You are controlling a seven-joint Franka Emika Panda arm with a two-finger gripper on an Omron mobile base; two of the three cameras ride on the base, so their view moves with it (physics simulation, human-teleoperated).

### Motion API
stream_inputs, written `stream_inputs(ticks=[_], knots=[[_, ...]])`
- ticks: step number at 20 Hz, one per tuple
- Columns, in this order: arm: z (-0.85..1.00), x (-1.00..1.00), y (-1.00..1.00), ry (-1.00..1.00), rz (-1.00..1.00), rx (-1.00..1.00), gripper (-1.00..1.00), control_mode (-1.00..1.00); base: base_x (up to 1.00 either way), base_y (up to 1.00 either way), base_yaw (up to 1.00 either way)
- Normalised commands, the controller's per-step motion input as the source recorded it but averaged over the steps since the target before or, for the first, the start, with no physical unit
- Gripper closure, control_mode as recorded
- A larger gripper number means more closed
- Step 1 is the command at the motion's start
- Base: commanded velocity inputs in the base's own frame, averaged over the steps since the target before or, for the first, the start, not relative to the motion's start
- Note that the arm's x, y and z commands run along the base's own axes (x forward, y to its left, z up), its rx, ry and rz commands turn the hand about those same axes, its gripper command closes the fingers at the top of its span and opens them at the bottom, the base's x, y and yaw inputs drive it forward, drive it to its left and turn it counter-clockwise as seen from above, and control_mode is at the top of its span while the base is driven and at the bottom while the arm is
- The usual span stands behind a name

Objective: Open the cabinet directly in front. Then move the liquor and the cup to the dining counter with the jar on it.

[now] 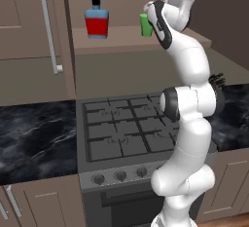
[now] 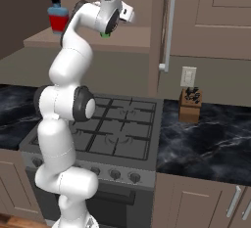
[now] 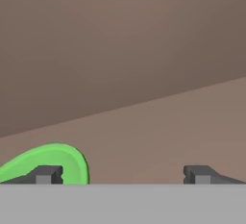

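Nearest, the grey stove [image 1: 129, 133] sits between two stretches of black marble worktop [image 1: 34, 138], with a knife block [image 2: 189, 103] standing on the right-hand stretch. Above it, the arm reaches up into the cabinet [image 1: 29, 21], whose doors stand open, long silver handles [image 1: 48, 28] swung out to either side.

On the cabinet shelf [image 1: 121, 38], the cup [image 1: 144, 25] stands near the front edge, just beside the hand. The liquor [image 1: 97, 20] stands upright further left on the same shelf, well apart from the cup.

The gripper [image 3: 122, 175] is spread fully wide and holds nothing. In the hand view, the green rim of the cup lies at one fingertip [image 3: 45, 174], not centred between the two; the other tip stands over bare shelf. Whether that finger touches the cup cannot be told.

Judged risks: the cup is off-centre in the jaws, so closing now would likely push it sideways or pinch only its edge, tipping it. Advancing further could nudge it along the shelf or off the front edge onto the stove below. The forearm works close to the open door; a wide swing on withdrawal might strike it. The dining counter is nowhere in these views, so a carry follows.
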Motion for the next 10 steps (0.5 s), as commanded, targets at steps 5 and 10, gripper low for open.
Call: stream_inputs(ticks=[5,10], knots=[[-0.20,0.00,0.06,0.05,0.00,-0.02,-1.00,-1.00,0.00,0.00,0.00],[-0.22,0.00,0.10,0.05,0.00,-0.03,-1.00,-1.00,0.00,0.00,0.00]])
